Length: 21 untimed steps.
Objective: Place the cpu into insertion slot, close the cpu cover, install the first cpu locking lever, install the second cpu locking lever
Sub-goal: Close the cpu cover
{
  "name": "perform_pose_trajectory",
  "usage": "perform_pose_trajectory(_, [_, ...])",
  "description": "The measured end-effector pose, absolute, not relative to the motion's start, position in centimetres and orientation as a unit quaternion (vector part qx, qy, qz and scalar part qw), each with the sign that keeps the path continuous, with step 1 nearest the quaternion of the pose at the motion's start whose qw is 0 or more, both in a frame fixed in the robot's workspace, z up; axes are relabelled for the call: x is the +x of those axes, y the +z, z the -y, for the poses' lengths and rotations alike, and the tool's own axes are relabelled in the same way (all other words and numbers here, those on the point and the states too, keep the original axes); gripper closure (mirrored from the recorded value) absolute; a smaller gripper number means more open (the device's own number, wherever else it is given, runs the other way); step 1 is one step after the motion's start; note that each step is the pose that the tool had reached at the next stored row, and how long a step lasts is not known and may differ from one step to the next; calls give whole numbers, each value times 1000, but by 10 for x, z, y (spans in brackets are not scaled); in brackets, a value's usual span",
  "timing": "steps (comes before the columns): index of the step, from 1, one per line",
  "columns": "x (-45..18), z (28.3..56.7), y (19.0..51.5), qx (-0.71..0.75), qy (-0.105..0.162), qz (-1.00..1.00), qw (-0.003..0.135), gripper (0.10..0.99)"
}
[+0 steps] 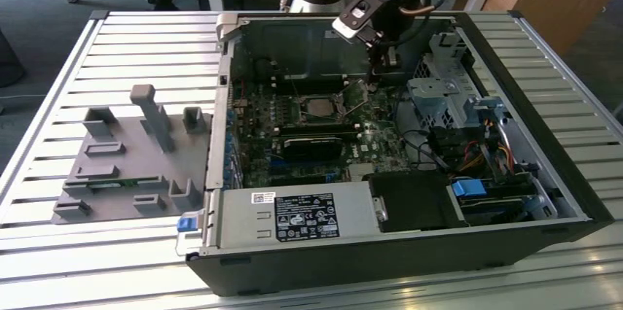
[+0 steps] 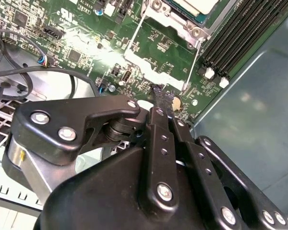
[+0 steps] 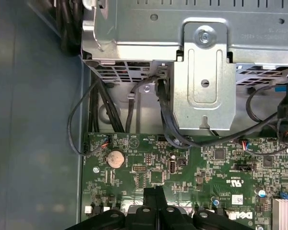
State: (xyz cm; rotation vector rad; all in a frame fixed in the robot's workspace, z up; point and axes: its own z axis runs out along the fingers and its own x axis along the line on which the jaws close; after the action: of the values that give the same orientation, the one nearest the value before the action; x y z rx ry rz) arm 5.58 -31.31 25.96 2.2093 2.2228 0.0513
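The open computer case (image 1: 545,179) lies on a slatted table. The cpu (image 1: 317,108) (image 2: 194,5) shows its pale metal face, lying in the insertion slot (image 1: 314,97) on the green board. The cpu cover (image 2: 151,72), a thin silver frame with a cut-out centre, stands raised from the slot's side toward my gripper. My gripper (image 1: 376,76) (image 2: 163,93) (image 3: 154,192) is shut with nothing between its fingers. Its tips hang right at the cover's free edge, on the exterior view's right of the slot. I cannot make out the locking levers apart from the frame's thin sides.
Long black memory slots (image 2: 240,33) run beside the socket. A coin battery (image 3: 116,158) sits on the board near my fingertips. A metal drive cage (image 3: 201,72) with black cables (image 3: 163,115) stands close by. A power supply (image 1: 302,215) and a grey fixture (image 1: 127,157) are nearer the front.
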Motion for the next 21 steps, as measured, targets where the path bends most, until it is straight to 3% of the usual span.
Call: perform_pose_trajectory(21, [67,307,252,705,10,-709,-3,980])
